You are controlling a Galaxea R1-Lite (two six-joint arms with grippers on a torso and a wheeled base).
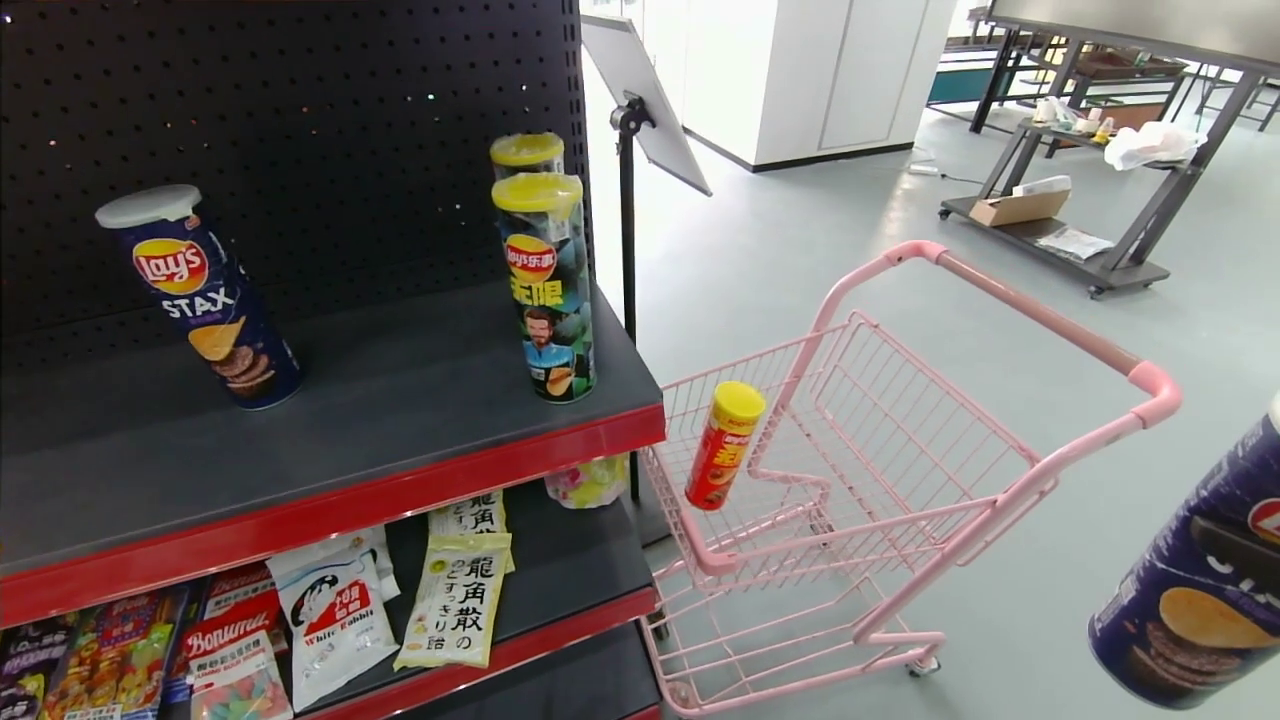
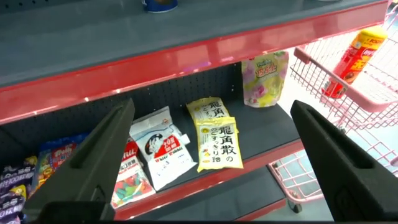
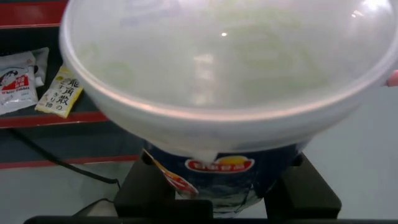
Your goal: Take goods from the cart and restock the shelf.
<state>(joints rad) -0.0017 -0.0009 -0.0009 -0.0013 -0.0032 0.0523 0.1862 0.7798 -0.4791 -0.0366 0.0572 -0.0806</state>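
Note:
A dark blue chip can (image 1: pixel 1195 580) hangs in the air at the far right, to the right of the pink cart (image 1: pixel 1000 500). My right gripper (image 3: pixel 224 194) is shut on this can (image 3: pixel 230 171), whose clear lid (image 3: pixel 230 62) sits close to the camera. One red can with a yellow lid (image 1: pixel 724 445) leans in the cart basket. On the upper shelf (image 1: pixel 380 440) stand a dark blue can (image 1: pixel 205 300) at the left and two yellow-lidded green cans (image 1: pixel 545 285) at the right end. My left gripper (image 2: pixel 211 168) is open with nothing in it, facing the lower shelf (image 2: pixel 249 174).
Snack bags (image 1: pixel 455 595) lie on the lower shelf, and a pale bag (image 1: pixel 590 480) stands there under the upper shelf's corner. A thin stand with a white board (image 1: pixel 640 100) rises between shelf and cart. Metal tables (image 1: pixel 1080 230) stand far back right across open grey floor.

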